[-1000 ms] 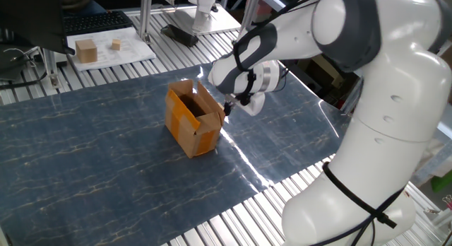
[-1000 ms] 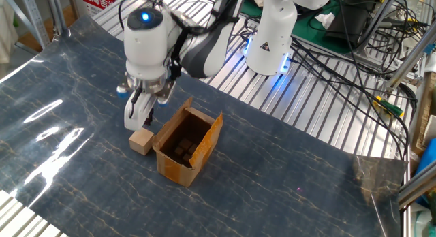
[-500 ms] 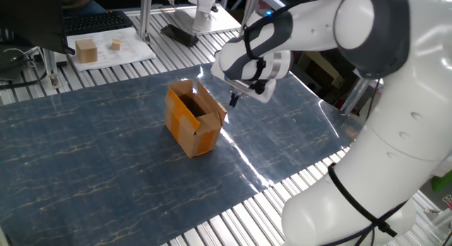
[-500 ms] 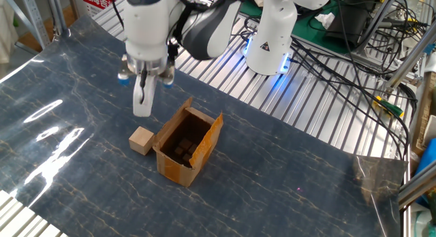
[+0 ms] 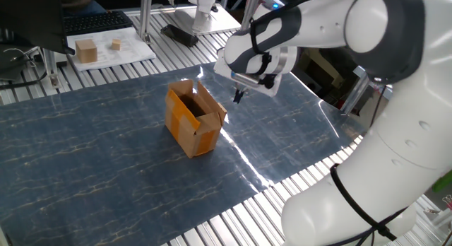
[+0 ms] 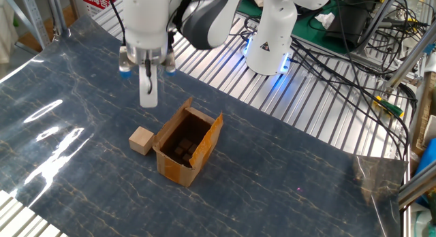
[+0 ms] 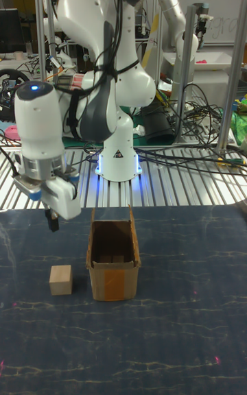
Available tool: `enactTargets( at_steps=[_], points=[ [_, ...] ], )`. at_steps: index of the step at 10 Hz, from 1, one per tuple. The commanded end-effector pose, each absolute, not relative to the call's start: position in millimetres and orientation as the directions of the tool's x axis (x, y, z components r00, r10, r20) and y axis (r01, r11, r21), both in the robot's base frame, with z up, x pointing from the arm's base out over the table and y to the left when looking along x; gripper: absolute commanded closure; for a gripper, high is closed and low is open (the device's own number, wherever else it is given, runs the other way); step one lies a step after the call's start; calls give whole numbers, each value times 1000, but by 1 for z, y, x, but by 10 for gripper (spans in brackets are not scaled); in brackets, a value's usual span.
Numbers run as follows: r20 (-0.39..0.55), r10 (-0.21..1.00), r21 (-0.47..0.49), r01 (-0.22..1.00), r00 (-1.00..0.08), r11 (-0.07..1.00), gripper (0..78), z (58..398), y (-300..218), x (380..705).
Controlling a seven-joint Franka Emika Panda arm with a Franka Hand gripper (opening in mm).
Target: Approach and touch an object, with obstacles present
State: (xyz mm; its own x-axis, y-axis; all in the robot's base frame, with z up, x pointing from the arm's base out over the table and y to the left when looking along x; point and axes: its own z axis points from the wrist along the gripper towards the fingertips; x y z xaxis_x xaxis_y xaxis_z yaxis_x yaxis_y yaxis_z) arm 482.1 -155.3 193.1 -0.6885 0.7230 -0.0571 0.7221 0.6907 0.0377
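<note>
The object, a small brown cardboard box with raised flaps and orange-tan tape, stands open-topped on the blue mat. My gripper hangs in the air beside the box, apart from it, pointing down with its fingers together and nothing held. A small wooden cube lies on the mat right next to the box, roughly below the gripper. Dark shapes show at the bottom inside the box.
Two more wooden cubes sit on a white sheet beyond the mat, near a keyboard. The arm's base glows blue behind the box, with cables trailing over the ribbed metal table.
My gripper has lifted from low beside the wooden cube to well above the mat, drifting slightly away from the box. Box and cube have not moved.
</note>
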Motion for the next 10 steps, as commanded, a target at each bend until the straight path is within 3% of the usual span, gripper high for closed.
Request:
enactTargets(
  at_steps=[1, 7, 10],
  points=[
    [-71, 518, 26, 518, -852, 855, 776, 225, -160, 468],
    [-114, 235, 3, 236, -965, 972, 776, 225, -160, 468],
    [-100, 173, 7, 173, -980, 985, 776, 225, -160, 468]
  ],
)
